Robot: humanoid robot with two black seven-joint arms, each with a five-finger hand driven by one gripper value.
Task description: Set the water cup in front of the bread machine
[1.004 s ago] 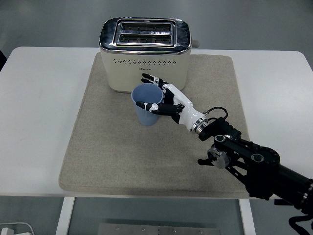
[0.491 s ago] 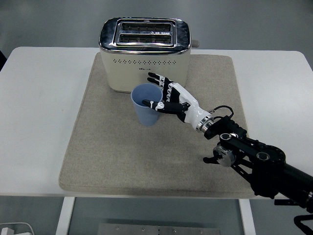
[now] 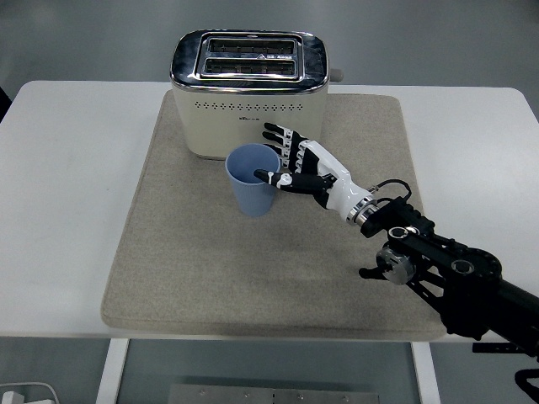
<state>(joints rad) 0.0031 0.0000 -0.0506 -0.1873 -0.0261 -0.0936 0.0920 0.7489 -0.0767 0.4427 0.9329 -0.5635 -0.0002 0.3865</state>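
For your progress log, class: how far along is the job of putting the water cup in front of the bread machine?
Done: the blue water cup stands upright on the mat, directly before the cream bread machine. In hand: the right hand is beside the cup with fingers spread, the thumb at its rim; no firm grasp shows. Left: only clearing the hand away, probably.

a small dark mark on the toaster (image 3: 250,93) front is too small to read.

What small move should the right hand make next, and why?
Probably draw the right hand back toward the right, clear of the blue plastic cup. The cup stands upright on the beige mat before the cream toaster, fingers open.
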